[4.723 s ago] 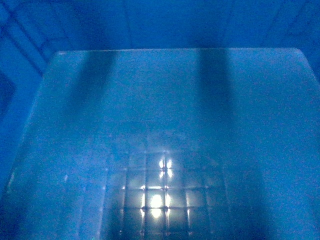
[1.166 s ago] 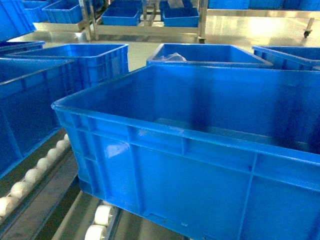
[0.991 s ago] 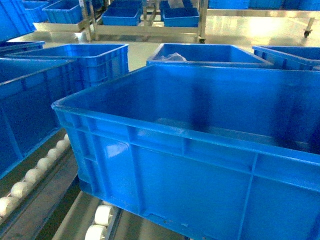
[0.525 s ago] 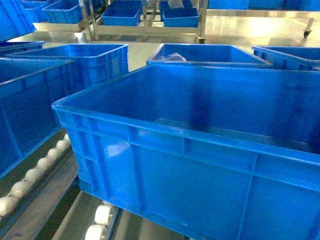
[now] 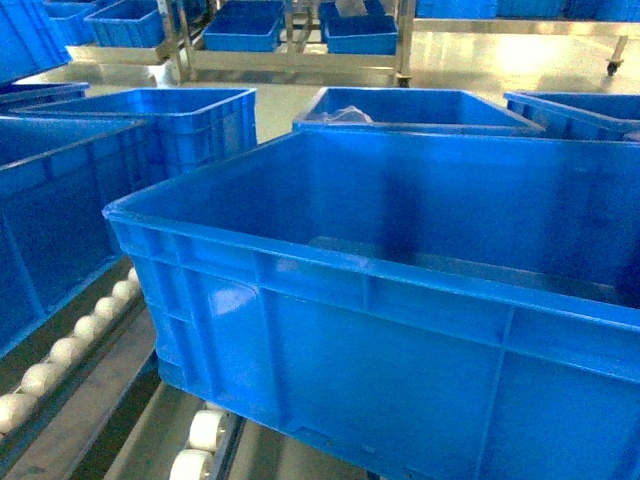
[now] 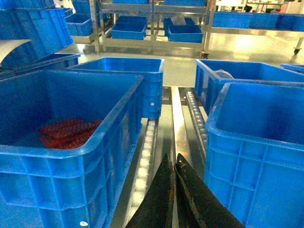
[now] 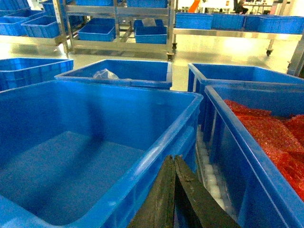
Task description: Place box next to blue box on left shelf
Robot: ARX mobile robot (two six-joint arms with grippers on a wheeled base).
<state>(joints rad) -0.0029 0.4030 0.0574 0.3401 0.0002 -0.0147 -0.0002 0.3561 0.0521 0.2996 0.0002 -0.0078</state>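
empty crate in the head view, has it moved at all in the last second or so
No. The empty crate keeps its near-left corner at the same spot above the white rollers, and its rim lines up unchanged with the crate behind it.

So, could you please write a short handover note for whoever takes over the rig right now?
Left end effector: shut, holding nothing, between the two crate rows.
Right end effector: shut, empty, at the box's right rim.
The box sits empty on the left shelf's rollers, beside the neighbouring blue crate, which holds red items.
Done: placement appears complete.
Left: confirm it is seated; retract arms.
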